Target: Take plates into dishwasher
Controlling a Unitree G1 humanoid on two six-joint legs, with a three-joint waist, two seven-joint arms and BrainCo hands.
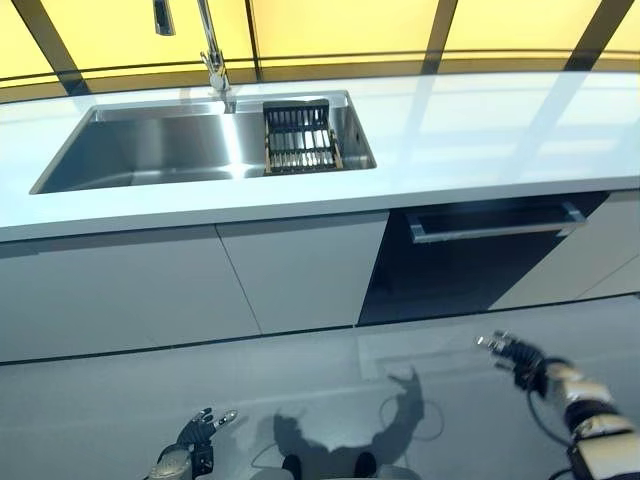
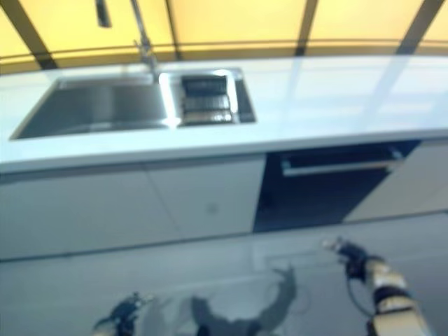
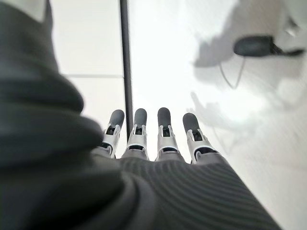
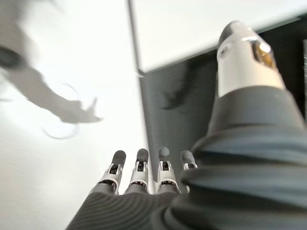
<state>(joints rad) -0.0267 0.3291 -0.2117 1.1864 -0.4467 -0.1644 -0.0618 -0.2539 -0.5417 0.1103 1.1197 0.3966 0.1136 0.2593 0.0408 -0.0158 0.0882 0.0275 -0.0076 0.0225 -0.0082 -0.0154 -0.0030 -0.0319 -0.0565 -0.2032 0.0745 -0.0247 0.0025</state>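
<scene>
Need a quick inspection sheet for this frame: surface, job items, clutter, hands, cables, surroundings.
Surface: white countertop, bare, with an inset stainless steel sink.
Job's things: dark dishwasher front with a silver bar handle, under the counter right of the sink, door closed. No plates seen; a dark slatted rack sits at the sink's right end, contents not clear.
Clutter: nothing seen.
Hands: left hand well above the floor, fingers straight, empty. Right hand raised in front of the dishwasher, below its handle, fingers straight, empty.
Cables: a black cable hanging beside the right arm.
Surroundings: chrome tap behind the sink, yellow-lit window panels, white cabinet doors, grey floor.
</scene>
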